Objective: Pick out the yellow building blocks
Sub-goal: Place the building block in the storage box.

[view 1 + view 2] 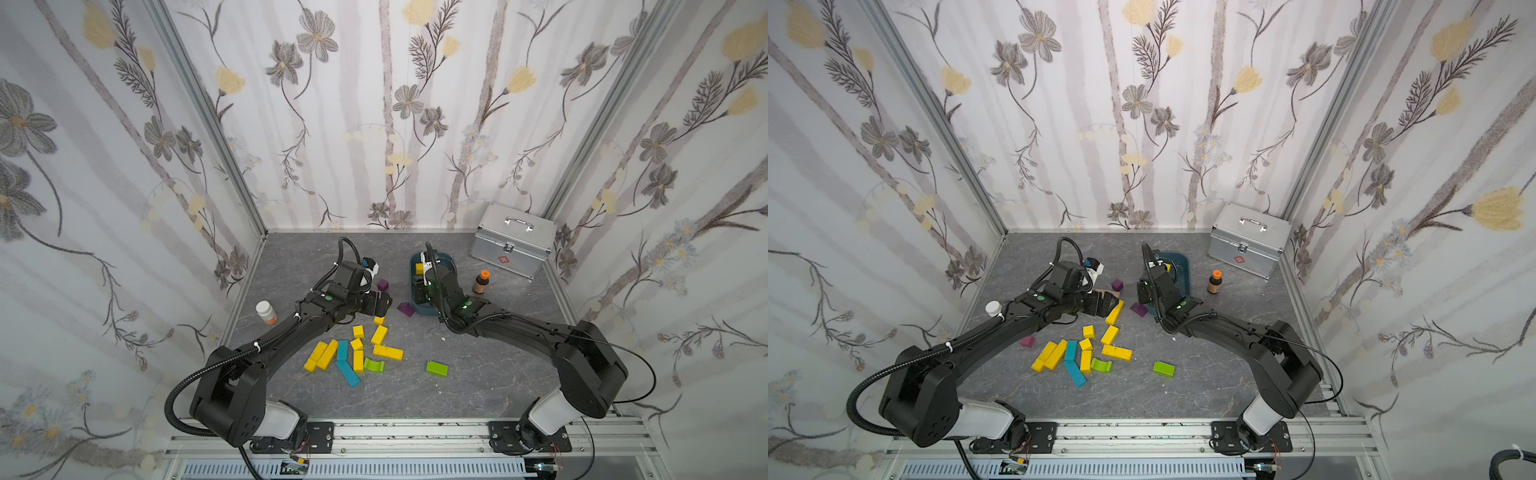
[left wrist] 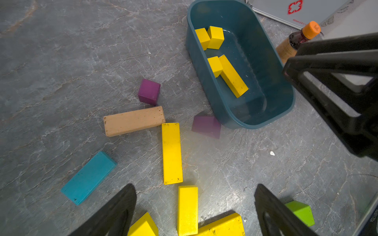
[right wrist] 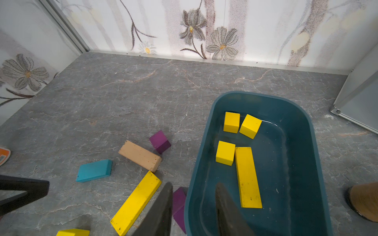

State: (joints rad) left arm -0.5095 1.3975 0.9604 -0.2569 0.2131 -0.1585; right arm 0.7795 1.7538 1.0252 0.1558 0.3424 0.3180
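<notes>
Mounting rail (image 1: 415,432): along the near edge of the tabletop (image 1: 478,374), carrying both my arm bases.

Left arm (image 1: 282,332): reaches from the near left corner forward and inward, wrist bent down over the middle. My left gripper (image 2: 195,187) has its fingers spread wide with nothing between them. It hangs above a yellow bar.

Right arm (image 1: 519,328): reaches from the near right corner forward and inward to the teal bin (image 3: 201,143). My right gripper (image 3: 194,185) has its fingers narrowly parted and holds nothing. One finger is over the bin's inside, the other outside its rim.

Yellow building blocks (image 1: 387,352): a loose cluster mid-tabletop, toward the near edge. Four more, three cubes and a bar, lie in the bin, which sits toward the far edge.

Sundries:
- Purple cubes (image 2: 149,92) and a tan bar (image 2: 134,121), beside the bin.
- Teal blocks (image 1: 343,349) and lime-green blocks (image 1: 436,368), among and near the cluster.
- Silver case (image 1: 513,239), in the far right corner.
- Brown bottle (image 1: 482,282), just before the case.
- White bottle (image 1: 266,311), at the left edge.
</notes>
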